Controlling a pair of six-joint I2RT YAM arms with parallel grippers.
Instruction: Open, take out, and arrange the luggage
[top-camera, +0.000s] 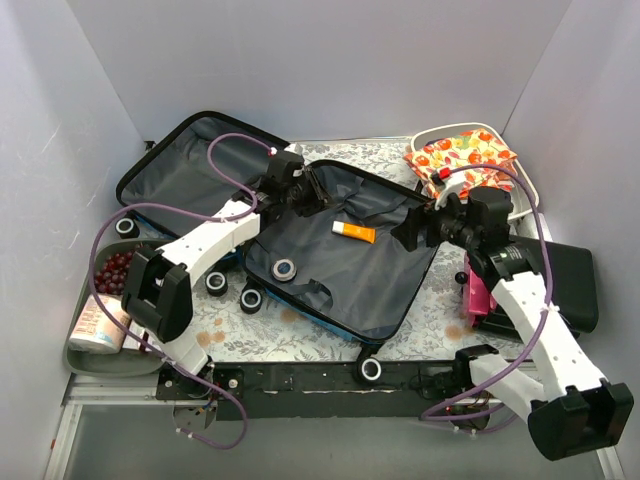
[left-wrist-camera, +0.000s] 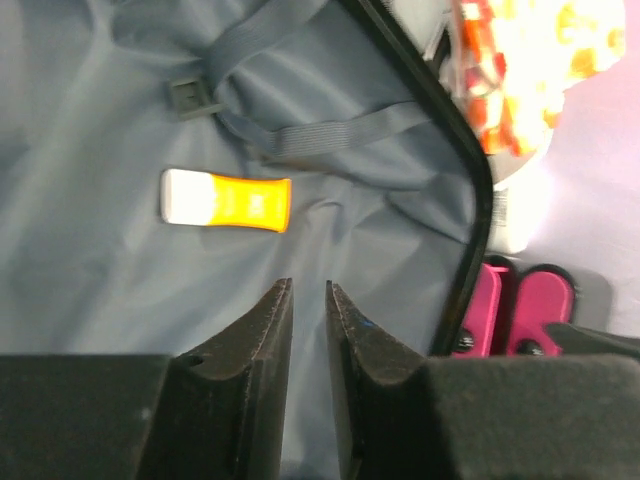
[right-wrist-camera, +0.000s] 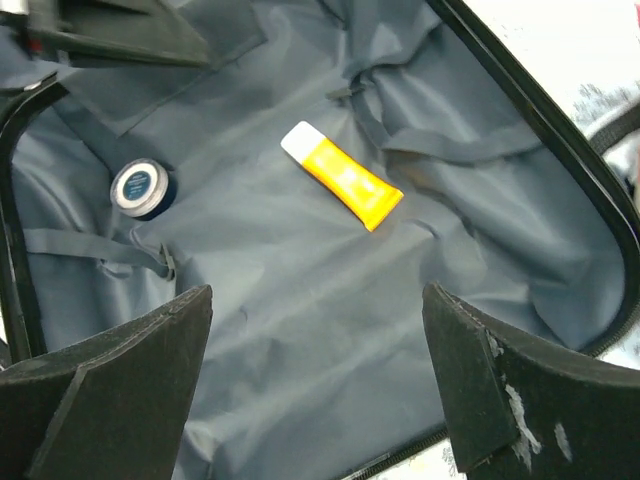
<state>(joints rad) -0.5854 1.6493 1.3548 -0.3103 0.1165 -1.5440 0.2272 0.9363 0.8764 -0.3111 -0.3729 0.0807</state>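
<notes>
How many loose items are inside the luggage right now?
2: an orange tube mid-lining in the right half of the luggage, and a round tin nearer its left front corner. The arms may hide more.

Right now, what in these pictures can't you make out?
Overhead view: print on the orange tube, too small.
Left wrist view: pink object, half hidden behind the luggage rim.
Right wrist view: round tin label, blurred.
</notes>
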